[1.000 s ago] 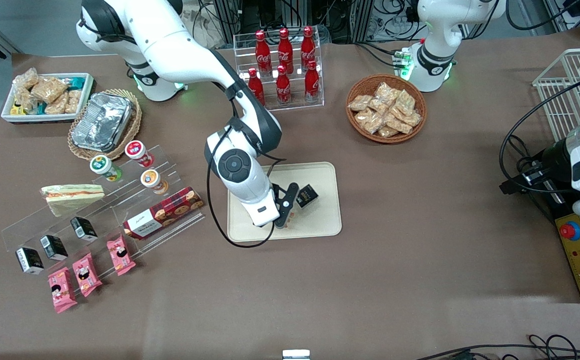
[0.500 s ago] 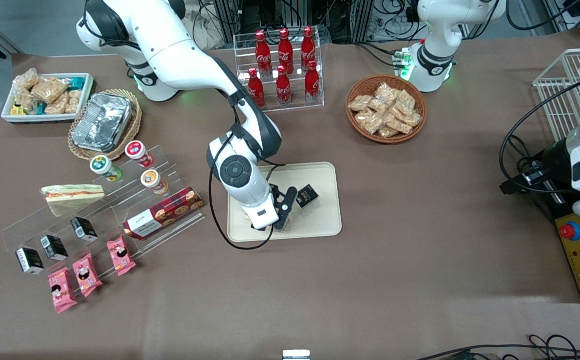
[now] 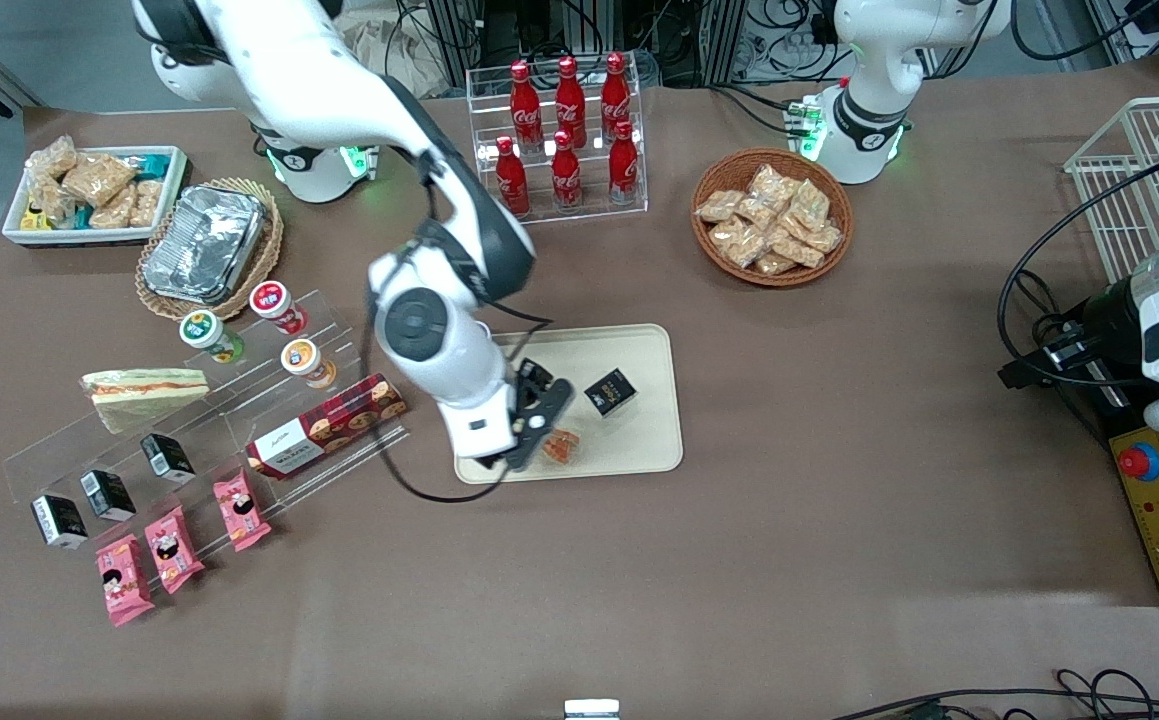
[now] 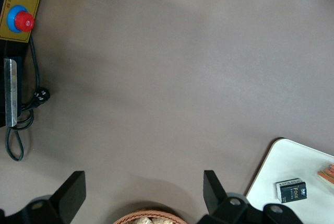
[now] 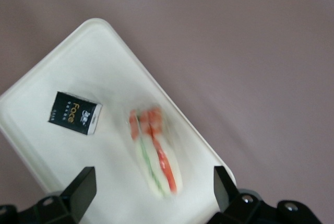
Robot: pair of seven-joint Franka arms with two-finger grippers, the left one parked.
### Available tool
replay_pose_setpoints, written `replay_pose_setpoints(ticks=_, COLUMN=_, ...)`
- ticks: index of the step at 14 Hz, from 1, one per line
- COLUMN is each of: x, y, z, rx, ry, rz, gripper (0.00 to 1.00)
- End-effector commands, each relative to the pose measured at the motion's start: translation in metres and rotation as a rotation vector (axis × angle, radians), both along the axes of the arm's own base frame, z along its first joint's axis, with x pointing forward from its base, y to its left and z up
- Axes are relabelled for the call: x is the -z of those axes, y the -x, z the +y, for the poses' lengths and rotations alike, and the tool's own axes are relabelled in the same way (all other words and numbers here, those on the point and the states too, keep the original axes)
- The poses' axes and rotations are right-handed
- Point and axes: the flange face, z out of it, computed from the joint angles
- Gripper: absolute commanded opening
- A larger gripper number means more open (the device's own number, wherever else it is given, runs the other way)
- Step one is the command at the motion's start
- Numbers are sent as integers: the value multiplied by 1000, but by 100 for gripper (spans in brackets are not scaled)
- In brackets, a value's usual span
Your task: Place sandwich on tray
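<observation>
One clear-wrapped sandwich point(image 3: 561, 446) point(image 5: 155, 153), pale bread with red and green filling, lies flat on the cream tray point(image 3: 644, 440) point(image 5: 78, 67) close to the rim nearest the front camera. My gripper point(image 3: 537, 420) point(image 5: 152, 182) hangs open well above it, and its fingers point(image 5: 81, 187) stand wide apart and touch nothing. A small black box point(image 3: 610, 391) point(image 5: 74, 113) rests on the tray beside the sandwich, farther from the camera. A second wedge sandwich point(image 3: 144, 389) sits on the acrylic shelf toward the working arm's end.
The acrylic shelf point(image 3: 199, 440) holds cups, a biscuit box point(image 3: 327, 424), black boxes and pink packets. A cola bottle rack point(image 3: 567, 135), a wicker snack basket point(image 3: 771, 215), a foil container point(image 3: 204, 243) and a white snack bin point(image 3: 94, 190) stand farther from the camera.
The arm has lifted. The sandwich, hidden under the low gripper before, now lies uncovered on the tray.
</observation>
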Motion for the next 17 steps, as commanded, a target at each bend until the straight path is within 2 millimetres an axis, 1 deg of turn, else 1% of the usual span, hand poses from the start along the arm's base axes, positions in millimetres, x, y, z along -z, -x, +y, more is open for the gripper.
replay_pose_setpoints(ticks=1, x=-60, y=-21, z=-92, rx=155, ry=-47, rz=53, gripper=100)
replay_pose_setpoints(ticks=2, x=-74, y=-27, z=-126, rx=211, ry=-68, rz=75, gripper=100)
replay_pose_setpoints(ticks=3, x=-84, y=-29, z=-146, rx=259, ry=-96, rz=95, gripper=100)
replay_pose_setpoints(ticks=4, x=-95, y=-33, z=-172, rx=333, ry=-111, rz=115, gripper=100)
replay_pose_setpoints(ticks=5, x=-100, y=-38, z=-205, rx=435, ry=-116, rz=146, gripper=100)
replay_pose_setpoints(ticks=6, x=-108, y=-38, z=-226, rx=500, ry=-121, rz=174, gripper=100)
replay_pose_setpoints(ticks=7, x=-116, y=-36, z=-242, rx=534, ry=-115, rz=183, gripper=100)
replay_pose_setpoints(ticks=8, x=-120, y=-36, z=-252, rx=547, ry=-104, rz=190, gripper=100)
replay_pose_setpoints(ticks=9, x=-121, y=-36, z=-267, rx=559, ry=-75, rz=194, gripper=100)
replay_pose_setpoints(ticks=10, x=-124, y=-37, z=-287, rx=589, ry=-76, rz=198, gripper=100)
replay_pose_setpoints(ticks=11, x=-133, y=-35, z=-311, rx=624, ry=-82, rz=196, gripper=100)
replay_pose_setpoints(ticks=12, x=-138, y=-32, z=-321, rx=656, ry=-73, rz=207, gripper=100)
replay_pose_setpoints(ticks=14, x=-150, y=-23, z=-340, rx=796, ry=5, rz=219, gripper=100)
replay_pose_setpoints(ticks=15, x=-157, y=-18, z=-342, rx=835, ry=41, rz=218, gripper=100)
replay_pose_setpoints(ticks=16, x=-172, y=-16, z=-346, rx=858, ry=68, rz=190, gripper=100)
replay_pose_setpoints(ticks=17, x=-178, y=-13, z=-349, rx=867, ry=96, rz=188, gripper=100)
